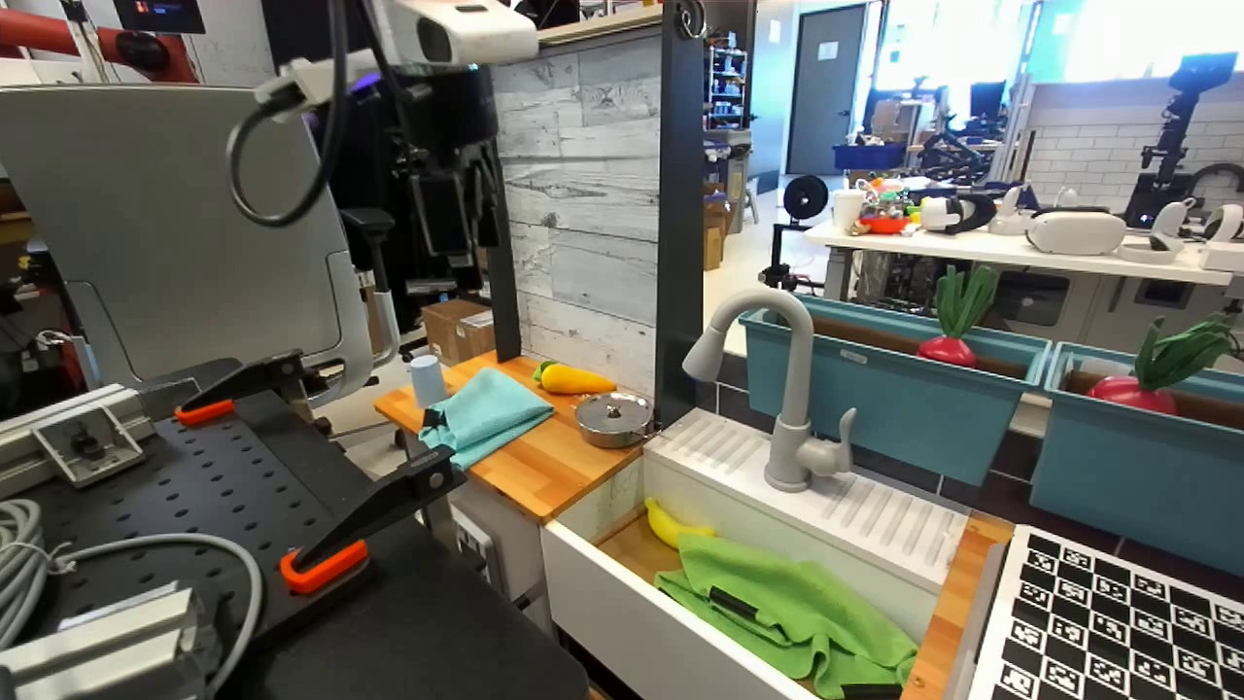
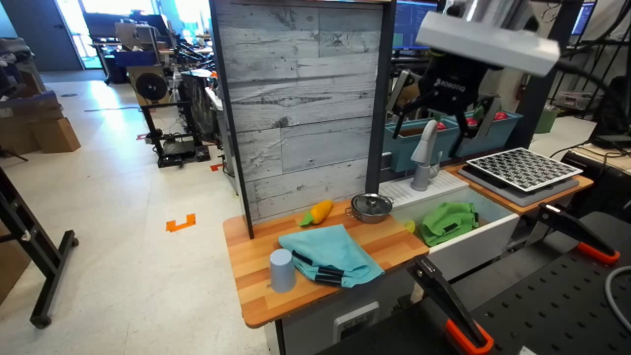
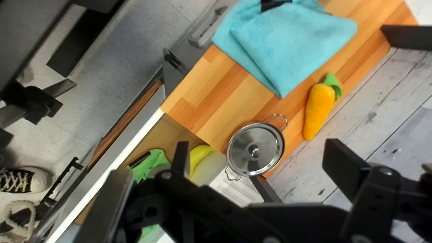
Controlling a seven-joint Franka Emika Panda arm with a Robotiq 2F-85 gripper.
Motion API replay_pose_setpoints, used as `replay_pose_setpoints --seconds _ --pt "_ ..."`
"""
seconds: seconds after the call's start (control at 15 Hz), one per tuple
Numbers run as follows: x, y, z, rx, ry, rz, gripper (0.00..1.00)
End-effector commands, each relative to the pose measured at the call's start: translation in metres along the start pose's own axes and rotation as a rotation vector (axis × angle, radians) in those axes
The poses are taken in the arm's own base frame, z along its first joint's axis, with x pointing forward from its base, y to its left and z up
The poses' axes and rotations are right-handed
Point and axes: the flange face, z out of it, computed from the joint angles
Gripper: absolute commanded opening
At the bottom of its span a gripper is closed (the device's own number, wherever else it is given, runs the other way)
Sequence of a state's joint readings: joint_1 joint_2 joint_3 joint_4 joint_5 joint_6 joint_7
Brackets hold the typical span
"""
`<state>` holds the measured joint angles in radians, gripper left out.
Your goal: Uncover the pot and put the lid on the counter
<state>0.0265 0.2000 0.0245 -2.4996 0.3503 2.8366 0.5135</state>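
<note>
The silver pot (image 1: 610, 437) stands on the wooden counter (image 1: 559, 472) by the sink, and it also shows in an exterior view (image 2: 368, 217). Its round metal lid (image 3: 246, 162) with a small central knob (image 3: 253, 151) sits on top and covers it. The lid shows in both exterior views (image 1: 614, 412) (image 2: 367, 203). The counter's bare wood shows in the wrist view (image 3: 219, 101). My gripper (image 2: 425, 143) is open and empty, high above the worktop and apart from the pot. In the wrist view the pot appears beyond and between the open fingers (image 3: 257, 145).
A blue cloth (image 2: 330, 251), a light-blue cup (image 2: 282, 271) and a yellow-orange plush vegetable (image 2: 321, 212) lie or stand on the counter. A grey wood-pattern panel (image 2: 305, 108) rises behind. The sink (image 1: 622, 603) holds a banana (image 1: 671, 525) and green cloth (image 1: 797, 603); the faucet (image 1: 799, 389) stands behind it.
</note>
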Motion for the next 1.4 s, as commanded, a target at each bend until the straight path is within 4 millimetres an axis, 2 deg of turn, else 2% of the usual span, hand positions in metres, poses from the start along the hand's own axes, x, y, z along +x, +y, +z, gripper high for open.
replay_pose_setpoints --seconds 0.0,0.2,0.53,0.93,1.0,1.07,1.27,1.33 --pt "0.049 -0.022 0.06 0.005 0.027 0.132 1.0" --pt "0.074 -0.038 0.103 -0.011 0.016 0.197 1.0" --pt "0.105 -0.052 0.156 -0.033 0.048 0.294 1.0" --pt "0.123 -0.056 0.196 -0.056 0.067 0.357 1.0" --pt "0.124 -0.057 0.202 -0.059 0.069 0.359 0.98" --pt "0.125 -0.058 0.206 -0.058 0.07 0.361 0.87" --pt "0.123 -0.063 0.217 -0.063 0.065 0.355 0.75" --pt "0.122 -0.064 0.221 -0.064 0.062 0.353 0.78"
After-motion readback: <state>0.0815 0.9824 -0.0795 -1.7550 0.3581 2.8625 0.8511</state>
